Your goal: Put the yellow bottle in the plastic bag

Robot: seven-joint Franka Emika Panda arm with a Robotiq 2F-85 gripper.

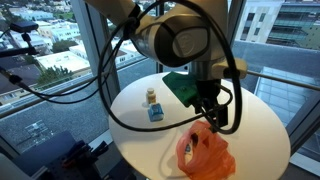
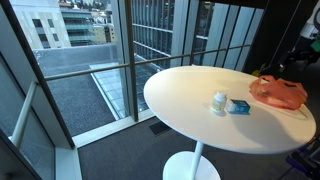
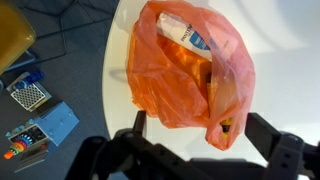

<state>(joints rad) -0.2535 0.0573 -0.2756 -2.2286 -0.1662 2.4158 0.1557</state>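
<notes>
Yellow bottle (image 3: 205, 85) shows to you only as a long yellowish shape seen through the film of the crumpled orange plastic bag (image 3: 160, 85) in the wrist view. It lies inside the bag, below a white bottle with a blue label (image 3: 185, 32) that sits at the bag's upper end in that view. You cannot tell its outline more closely than that.

Your gripper (image 3: 195, 125) stands open. Its dark fingers (image 3: 140, 125) are spread wide on either side of the bag's lower end, and nothing is held between them. In an exterior view the gripper (image 1: 211, 121) hangs just above the bag (image 1: 205, 152).

The bag rests on the round white bench (image 1: 255, 115), close to its edge in both exterior views (image 2: 278, 93).

Nearer the middle of the bench (image 2: 180, 95) stand a small white bottle with a yellowish cap (image 1: 152, 97) and a small blue box (image 1: 156, 113). The two are just beside each other and well apart from the bag (image 2: 219, 101) (image 2: 238, 107).

A green piece is mounted on your wrist, above the bench.
</notes>
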